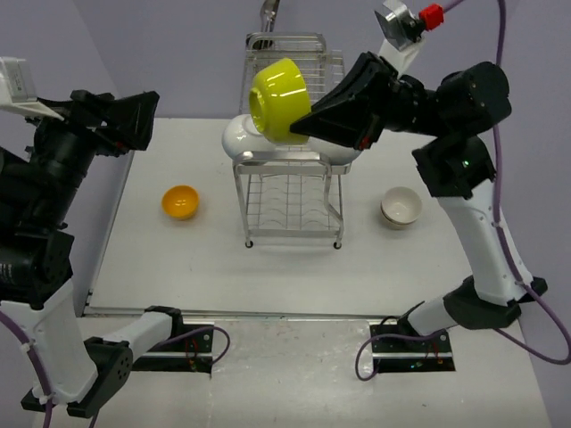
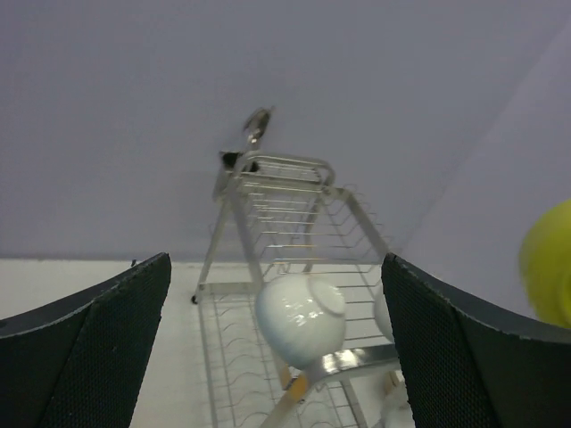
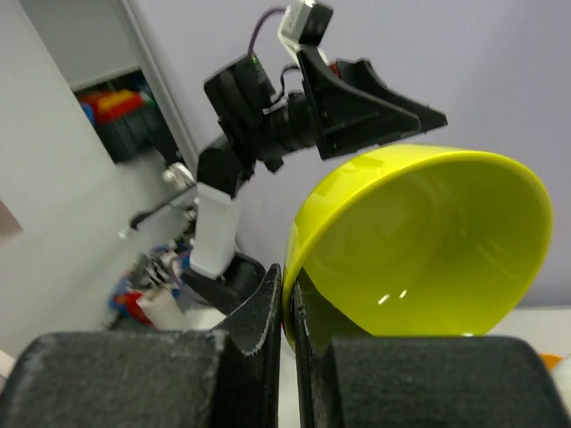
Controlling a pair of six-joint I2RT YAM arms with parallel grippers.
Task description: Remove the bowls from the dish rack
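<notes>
My right gripper point(image 1: 302, 127) is shut on the rim of the lime green bowl point(image 1: 277, 98), held tilted in the air above the top tier of the chrome dish rack point(image 1: 290, 192). In the right wrist view the green bowl point(image 3: 419, 250) fills the right side, its rim pinched at my right gripper point(image 3: 287, 308). A white bowl point(image 1: 241, 135) rests on its side at the rack's upper left; the left wrist view shows it as the white bowl point(image 2: 301, 316). My left gripper point(image 1: 138, 120) stands open, to the left of the rack and apart from it.
An orange-yellow bowl point(image 1: 180, 201) sits on the table left of the rack. A white bowl point(image 1: 401, 207) sits right of the rack. Another white bowl point(image 1: 343, 153) shows partly under my right gripper on the rack's top tier.
</notes>
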